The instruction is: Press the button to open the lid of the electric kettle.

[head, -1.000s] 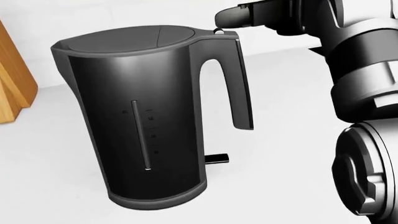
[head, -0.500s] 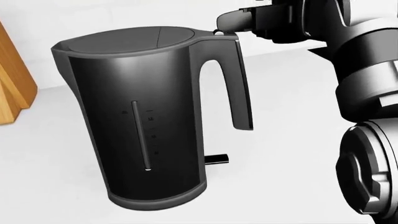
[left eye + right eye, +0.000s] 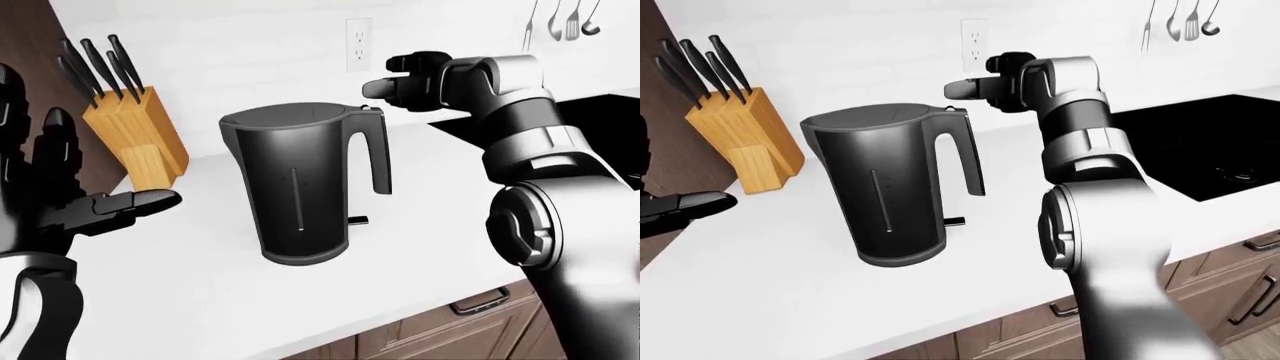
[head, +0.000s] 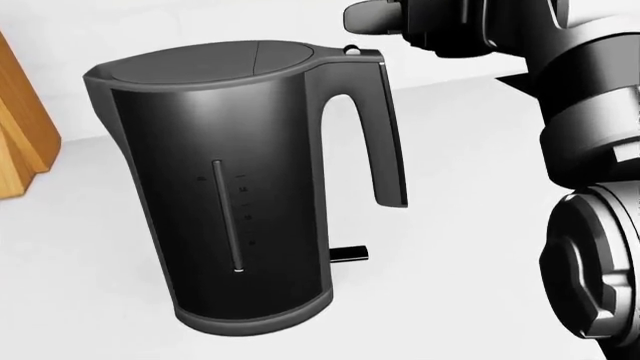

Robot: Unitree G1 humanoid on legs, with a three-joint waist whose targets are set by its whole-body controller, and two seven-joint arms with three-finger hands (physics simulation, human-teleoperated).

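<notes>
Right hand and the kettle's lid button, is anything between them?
No. In the head view the right hand hovers just above the button atop the kettle handle, with only bare wall showing in the gap.

A white countertop ran along a white wall, which carried a white power outlet. Metal utensils hung at the wall's upper right. A black cooktop sat flush in the counter on the right. A wooden knife block stood at the left beside a dark brown panel. Brown cabinet drawers with dark handles lay below, under even, soft light
</notes>
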